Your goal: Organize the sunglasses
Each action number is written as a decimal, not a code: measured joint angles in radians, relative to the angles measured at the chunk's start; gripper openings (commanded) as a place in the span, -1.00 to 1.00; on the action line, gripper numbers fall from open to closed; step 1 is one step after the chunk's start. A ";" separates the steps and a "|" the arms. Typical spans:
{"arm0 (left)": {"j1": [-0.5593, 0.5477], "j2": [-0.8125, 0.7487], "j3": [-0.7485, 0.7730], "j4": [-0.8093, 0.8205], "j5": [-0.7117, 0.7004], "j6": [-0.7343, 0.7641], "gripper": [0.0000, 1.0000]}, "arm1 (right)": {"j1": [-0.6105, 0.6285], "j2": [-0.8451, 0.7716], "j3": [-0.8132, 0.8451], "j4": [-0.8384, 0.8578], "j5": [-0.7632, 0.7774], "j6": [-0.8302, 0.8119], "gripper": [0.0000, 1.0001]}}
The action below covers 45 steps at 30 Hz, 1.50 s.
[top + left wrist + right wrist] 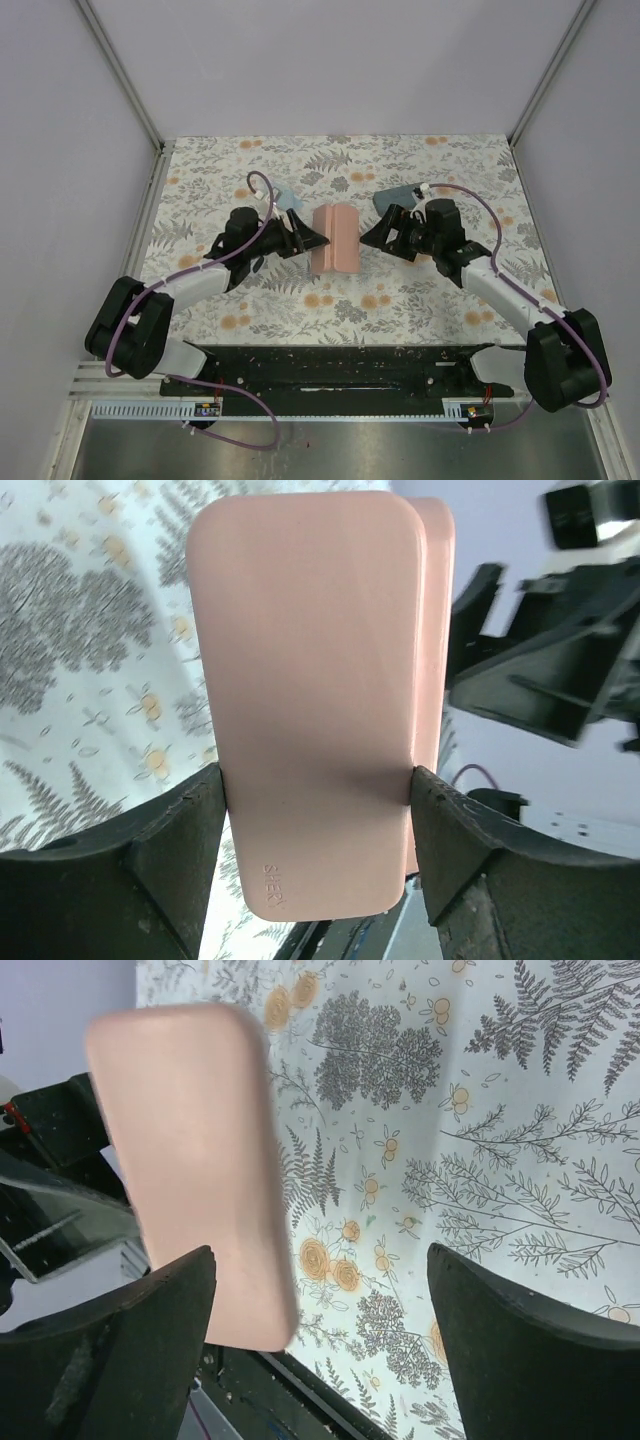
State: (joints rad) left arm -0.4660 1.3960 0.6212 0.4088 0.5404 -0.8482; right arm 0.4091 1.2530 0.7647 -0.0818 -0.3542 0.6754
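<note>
Only your left pincer [318, 780] pinches the pink case [310, 660] between its tips, your right pincer [320, 1260] spread beside it, so it could twist loose onto the counter [480, 1160] beneath; the sunglasses are mostly hidden under your left arm.

pink case [310, 700]: smooth matt-satin skin, plastic or faux leather, can't tell which; small embossed lettering near one end
left hand [318, 800] and right hand [320, 1260] fingers [520, 1340]: black plastic, matt, grainy, scuffed at the edges
worktop [430, 160]: flat matt floral print, cloth or paper unclear
arm base plate [330, 368]: black, dull, scratched
corner posts [120, 70]: bare metal look, pale satin
</note>
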 measured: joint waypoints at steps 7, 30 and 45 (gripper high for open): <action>0.050 0.000 -0.009 0.254 0.143 -0.180 -0.32 | -0.075 -0.023 -0.195 0.392 -0.314 0.164 0.61; 0.056 -0.066 -0.013 0.285 0.219 -0.240 0.35 | -0.079 0.207 -0.266 1.371 -0.590 0.699 -0.86; 0.223 -0.258 0.067 -0.283 0.011 0.054 0.98 | -0.077 0.116 -0.129 0.665 -0.460 0.343 -1.00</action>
State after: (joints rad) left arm -0.2428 1.1381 0.6880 0.1253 0.5514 -0.7940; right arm 0.3321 1.3689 0.6361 0.5827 -0.8139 1.0187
